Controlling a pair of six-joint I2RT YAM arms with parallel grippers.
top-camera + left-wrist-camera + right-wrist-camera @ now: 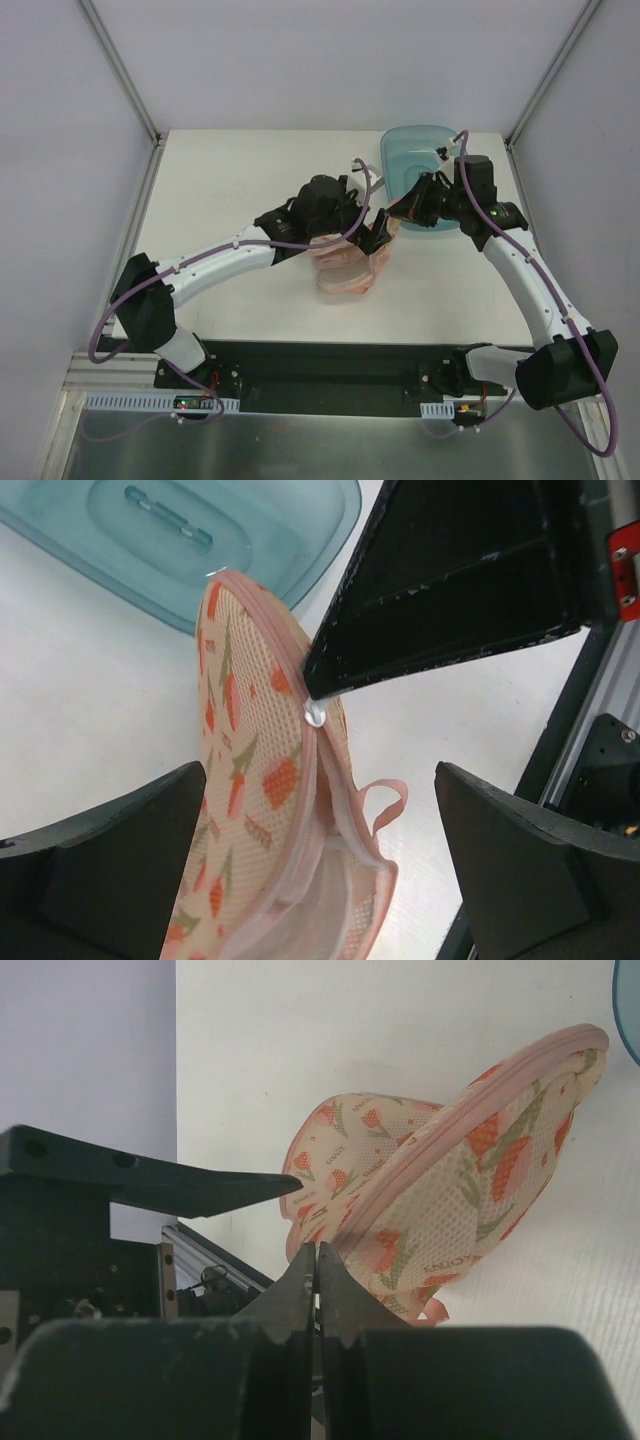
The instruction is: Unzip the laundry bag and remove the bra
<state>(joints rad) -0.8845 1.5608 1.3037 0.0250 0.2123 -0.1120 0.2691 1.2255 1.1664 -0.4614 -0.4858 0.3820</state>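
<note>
- Nearest the lens in the right wrist view, the right claw has its two fingertips pressed flat together just under the lower edge of the laundry bag
- Seen from the left wrist, one black finger of that claw ends right at the small clear zip pull on the pink edging, so I judge the claw is pinched on the pull, though the pull itself is hidden between the tips in its own view
- Left claw stands wide, one finger on each side of the bag; the bag runs between them and I cannot tell whether it touches the near finger
- Bag hangs from the right claw above the white worktop, near the middle, with the teal basin just behind it and a pink hanging loop sticking out on one side
- Pink zip edges look parted along the lower stretch, with pale mesh showing in the gap; no bra can be made out, so I take it to be inside
- Step in hand: unzipping, partly done by the look of it
- Next move calls for the left claw to close on the bag's body and hold it firm while the right draws the pull along the curved edging, keeping the pull in line with the zip so the thin tab does not slip out
</note>
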